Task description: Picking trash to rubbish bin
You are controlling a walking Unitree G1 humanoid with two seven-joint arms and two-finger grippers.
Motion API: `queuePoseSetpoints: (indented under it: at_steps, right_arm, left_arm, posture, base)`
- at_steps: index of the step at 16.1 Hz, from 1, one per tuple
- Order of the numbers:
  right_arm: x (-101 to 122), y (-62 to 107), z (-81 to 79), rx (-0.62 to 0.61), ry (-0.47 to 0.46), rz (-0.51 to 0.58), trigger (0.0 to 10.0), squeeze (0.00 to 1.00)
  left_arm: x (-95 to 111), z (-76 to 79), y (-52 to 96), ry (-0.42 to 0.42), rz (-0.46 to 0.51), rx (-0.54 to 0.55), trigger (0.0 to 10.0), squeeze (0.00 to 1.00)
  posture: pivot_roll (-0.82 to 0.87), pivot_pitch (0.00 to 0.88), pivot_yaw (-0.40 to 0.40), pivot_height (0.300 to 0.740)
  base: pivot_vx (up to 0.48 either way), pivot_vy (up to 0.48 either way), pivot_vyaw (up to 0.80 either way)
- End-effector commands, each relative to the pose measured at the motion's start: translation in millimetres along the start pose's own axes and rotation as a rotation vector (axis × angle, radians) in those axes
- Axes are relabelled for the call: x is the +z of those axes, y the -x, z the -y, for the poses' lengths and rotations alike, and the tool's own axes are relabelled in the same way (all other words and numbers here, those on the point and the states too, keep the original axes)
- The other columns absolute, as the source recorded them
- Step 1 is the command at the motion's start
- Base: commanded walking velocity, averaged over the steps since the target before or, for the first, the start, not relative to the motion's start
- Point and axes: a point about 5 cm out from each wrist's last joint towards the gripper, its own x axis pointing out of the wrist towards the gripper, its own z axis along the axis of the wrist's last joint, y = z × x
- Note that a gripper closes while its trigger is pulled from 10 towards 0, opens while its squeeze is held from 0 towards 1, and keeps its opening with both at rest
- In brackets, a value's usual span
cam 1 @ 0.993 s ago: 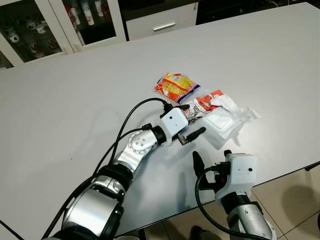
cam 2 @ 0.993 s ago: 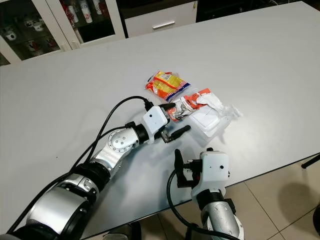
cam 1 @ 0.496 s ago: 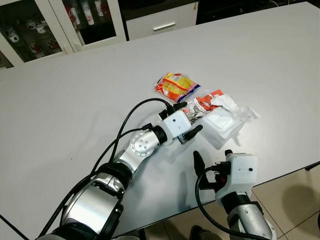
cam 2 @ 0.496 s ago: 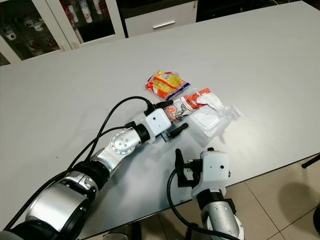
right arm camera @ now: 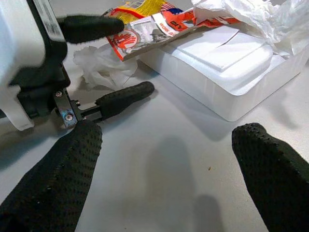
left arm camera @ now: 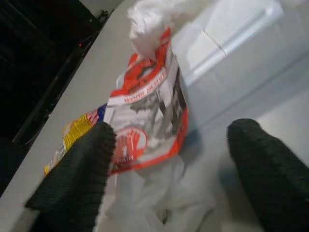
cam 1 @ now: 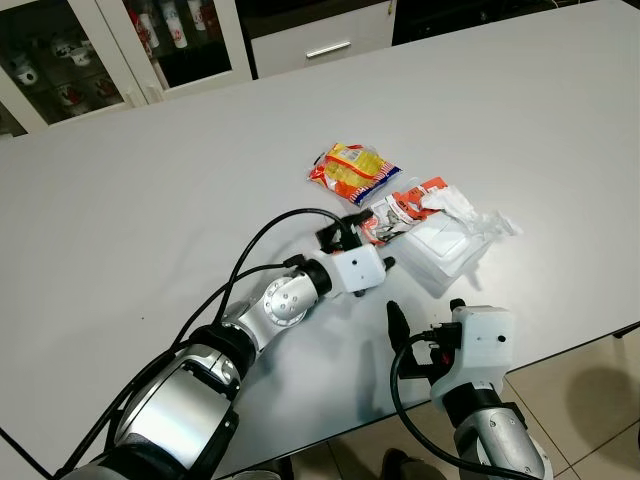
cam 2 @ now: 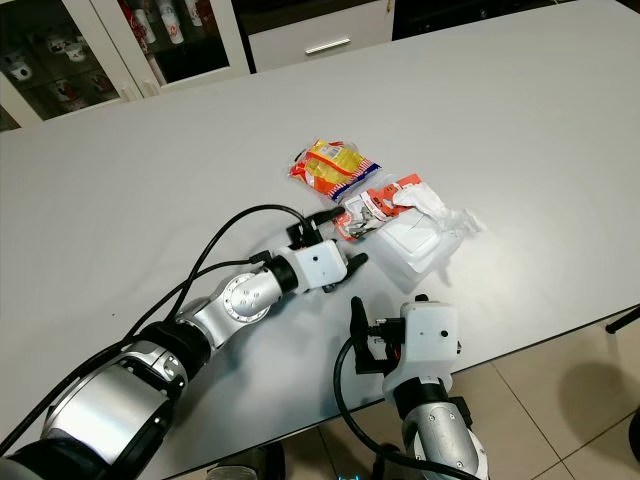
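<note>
The left claw (cam 1: 368,238) is open at the near edge of the trash pile on the grey bench (cam 1: 150,200). Its two fingers (left arm camera: 77,179) are spread, one on each side of a crumpled white plastic scrap (right arm camera: 104,65) and the end of a red and white wrapper (left arm camera: 145,116).

The red and white wrapper leans on a white foam tray (cam 1: 440,248). Crumpled white paper (cam 1: 455,205) lies on the tray's far end. A yellow and red snack packet (cam 1: 352,170) lies flat just beyond the wrapper.

The right claw (cam 1: 425,318) is open and holds nothing. It hovers near the bench's front edge, close to the tray. Its fingers (right arm camera: 270,174) are wide apart.

Glass-door cabinets (cam 1: 90,50) stand behind the bench.
</note>
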Motion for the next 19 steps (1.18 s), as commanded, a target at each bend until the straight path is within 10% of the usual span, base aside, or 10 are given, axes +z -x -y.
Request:
queuePoseSetpoints:
  at_steps: [1,8,9,18,19]
  right_arm:
    - [2,0.0,-2.6,0.005,-0.004,0.011,10.0,0.00]
    - [2,-1.1,-2.6,0.002,-0.002,0.012,10.0,0.00]
    - [2,-1.2,-2.8,0.004,-0.002,0.013,10.0,0.00]
    - [3,-2.9,-3.5,0.005,-0.004,0.017,10.0,0.00]
    - [3,-3.1,-3.3,0.005,-0.003,0.018,10.0,0.00]
  left_arm:
    - [-4,-0.9,0.5,-0.030,-0.033,-0.011,0.0,0.00]
    - [-11,2.0,2.7,-0.046,-0.082,0.006,0.0,0.00]
    - [-11,-0.5,2.1,-0.049,-0.093,0.031,10.0,0.00]
    - [-15,-10.5,0.4,-0.023,-0.146,0.094,10.0,0.00]
    - [-15,-11.8,-0.1,-0.025,-0.149,0.102,3.1,0.00]
  posture:
    - [-0.01,0.188,0.095,0.740]
    - [-0.01,0.189,0.096,0.740]
    - [-0.01,0.188,0.096,0.740]
    - [-0.01,0.186,0.099,0.740]
    - [-0.01,0.186,0.099,0.740]
  base:
    - [0.000,0.000,0.00]
    - [0.000,0.000,0.00]
    - [0.000,0.000,0.00]
    - [0.000,0.000,0.00]
    - [0.000,0.000,0.00]
